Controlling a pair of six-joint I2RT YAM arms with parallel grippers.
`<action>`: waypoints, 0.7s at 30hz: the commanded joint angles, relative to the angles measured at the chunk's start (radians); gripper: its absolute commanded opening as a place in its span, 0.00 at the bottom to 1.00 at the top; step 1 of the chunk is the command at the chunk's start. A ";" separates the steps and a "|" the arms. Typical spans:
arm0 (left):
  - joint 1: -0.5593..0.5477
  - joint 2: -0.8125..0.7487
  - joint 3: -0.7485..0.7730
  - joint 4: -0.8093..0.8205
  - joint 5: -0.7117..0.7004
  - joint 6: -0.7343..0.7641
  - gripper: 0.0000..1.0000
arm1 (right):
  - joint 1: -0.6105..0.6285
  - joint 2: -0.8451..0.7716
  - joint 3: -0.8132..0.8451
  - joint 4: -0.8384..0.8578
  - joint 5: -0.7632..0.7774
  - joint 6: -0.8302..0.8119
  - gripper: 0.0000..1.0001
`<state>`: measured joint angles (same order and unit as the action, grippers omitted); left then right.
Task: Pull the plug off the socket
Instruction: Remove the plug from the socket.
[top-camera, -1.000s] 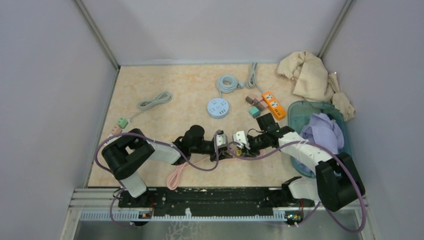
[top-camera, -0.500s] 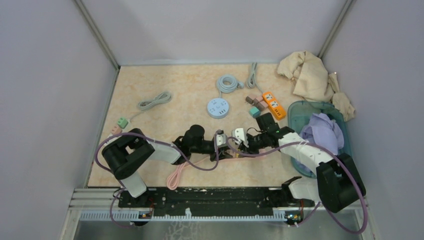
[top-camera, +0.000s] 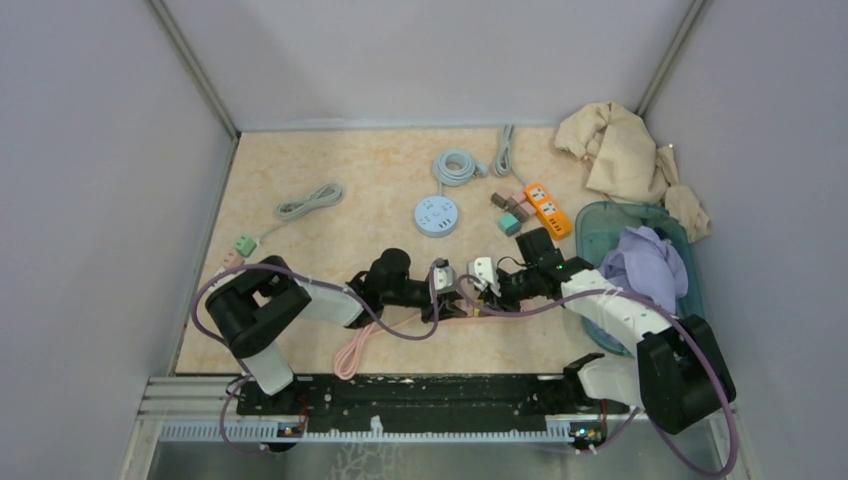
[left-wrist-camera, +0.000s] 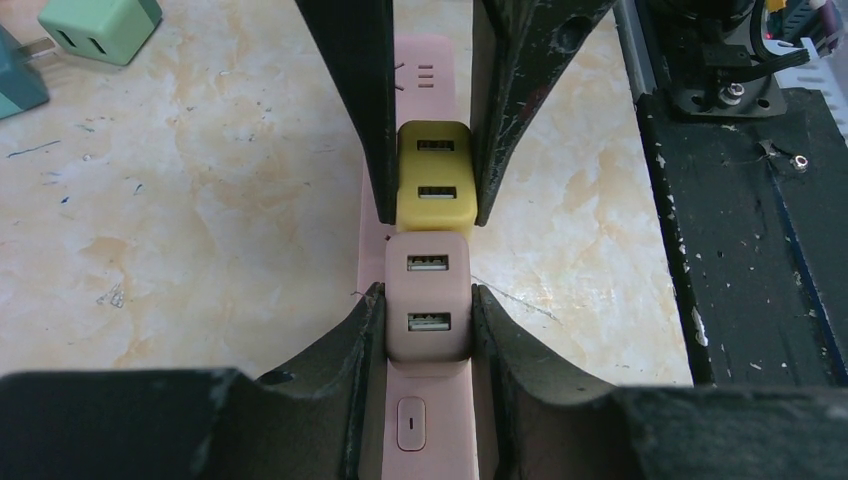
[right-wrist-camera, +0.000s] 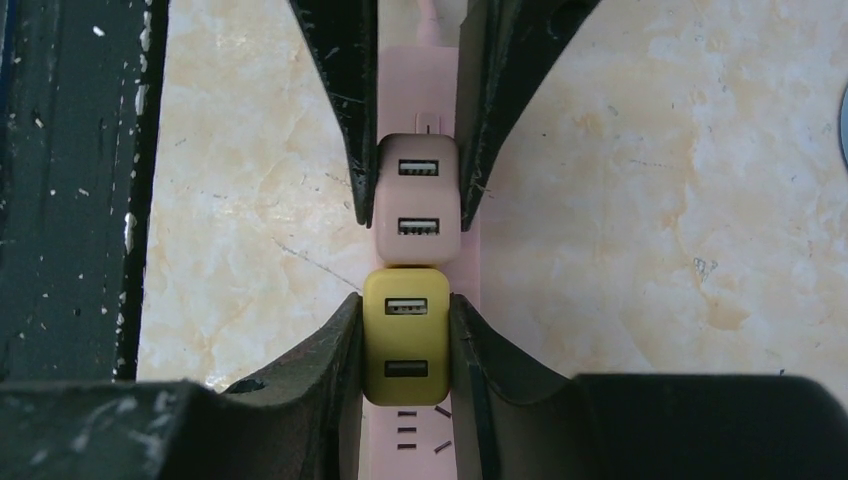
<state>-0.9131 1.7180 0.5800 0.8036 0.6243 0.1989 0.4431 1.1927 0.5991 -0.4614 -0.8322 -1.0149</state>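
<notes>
Between the left fingers (left-wrist-camera: 345, 365) sits the pink plug (left-wrist-camera: 428, 295), clamped on both sides; the right fingers (right-wrist-camera: 325, 375) pinch the yellow plug (right-wrist-camera: 405, 335) touching it. Both are seated in the power strip (left-wrist-camera: 445, 440) on the tabletop (left-wrist-camera: 200, 220). Best to anchor with one grip and draw the other plug straight up, without rocking.
</notes>
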 joint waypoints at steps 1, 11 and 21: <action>-0.010 0.072 -0.002 -0.154 -0.014 0.002 0.01 | 0.027 -0.076 0.063 0.294 -0.189 0.194 0.00; -0.010 0.082 0.006 -0.175 -0.014 0.012 0.01 | 0.011 -0.057 0.095 0.147 -0.154 0.058 0.00; -0.009 0.105 0.017 -0.178 -0.013 0.009 0.01 | 0.036 -0.083 0.096 0.221 -0.163 0.163 0.00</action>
<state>-0.9073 1.7401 0.6056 0.7891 0.6544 0.2008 0.4458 1.1801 0.5968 -0.4618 -0.8013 -0.9630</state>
